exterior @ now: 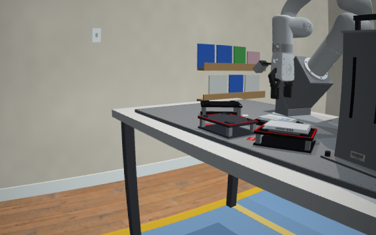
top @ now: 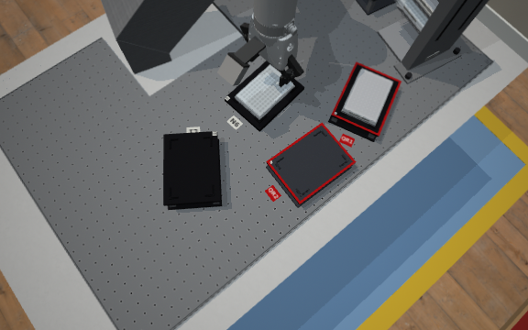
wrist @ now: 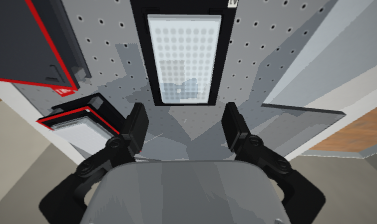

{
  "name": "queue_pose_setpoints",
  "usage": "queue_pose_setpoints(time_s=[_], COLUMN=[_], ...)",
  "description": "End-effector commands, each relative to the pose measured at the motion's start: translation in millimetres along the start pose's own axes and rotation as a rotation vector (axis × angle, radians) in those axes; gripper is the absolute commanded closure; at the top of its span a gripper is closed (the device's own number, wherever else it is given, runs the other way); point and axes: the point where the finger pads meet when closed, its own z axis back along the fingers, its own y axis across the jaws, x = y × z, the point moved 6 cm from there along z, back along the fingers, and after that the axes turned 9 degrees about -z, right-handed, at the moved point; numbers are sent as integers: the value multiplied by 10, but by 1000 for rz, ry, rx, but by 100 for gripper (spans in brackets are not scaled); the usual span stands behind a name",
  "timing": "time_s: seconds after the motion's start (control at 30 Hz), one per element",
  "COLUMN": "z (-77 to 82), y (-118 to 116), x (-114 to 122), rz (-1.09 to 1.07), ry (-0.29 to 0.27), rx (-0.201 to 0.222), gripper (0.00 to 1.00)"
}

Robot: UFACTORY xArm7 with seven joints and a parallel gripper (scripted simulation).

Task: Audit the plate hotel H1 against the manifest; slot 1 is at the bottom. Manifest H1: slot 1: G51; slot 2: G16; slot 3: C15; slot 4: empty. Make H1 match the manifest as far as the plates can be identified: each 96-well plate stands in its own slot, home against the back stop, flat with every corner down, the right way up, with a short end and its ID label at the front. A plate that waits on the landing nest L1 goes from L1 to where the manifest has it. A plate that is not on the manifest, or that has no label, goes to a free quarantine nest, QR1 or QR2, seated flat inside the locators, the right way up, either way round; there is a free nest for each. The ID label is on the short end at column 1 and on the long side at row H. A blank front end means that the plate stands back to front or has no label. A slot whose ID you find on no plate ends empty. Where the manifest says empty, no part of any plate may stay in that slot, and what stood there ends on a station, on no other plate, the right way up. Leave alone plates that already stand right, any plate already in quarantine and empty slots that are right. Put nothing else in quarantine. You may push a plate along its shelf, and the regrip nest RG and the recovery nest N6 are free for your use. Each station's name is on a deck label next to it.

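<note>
I count two plates on the deck: one in the black nest marked N6 (top: 258, 120), one in the red-edged nest QR1 (top: 394, 98). The N6 plate (top: 264, 93) lies flat, wells up. The QR1 plate (top: 368, 96) shows a label on its long side, too small to read. The second red nest (top: 312, 162) and a plain black nest (top: 192, 169) hold nothing. My gripper (exterior: 280, 90) hangs above the N6 plate, jaws wide, holding nothing. The tower (exterior: 364, 98) is cut off; I can't see its slots.

The plate hotel (exterior: 364, 98) shows only its closed side; slots hidden.
</note>
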Motion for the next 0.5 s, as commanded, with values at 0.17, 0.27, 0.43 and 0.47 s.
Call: queue_pose_setpoints(time_s=[0.17,0.27,0.43,0.47], z=[8,7,7,41], y=[-7,-7,-7,-7], x=[-7,-7,-7,-7], rz=[0,0,0,0], ry=[2,2,2,2], rx=[-2,-2,-2,-2], gripper=[0,0,0,0])
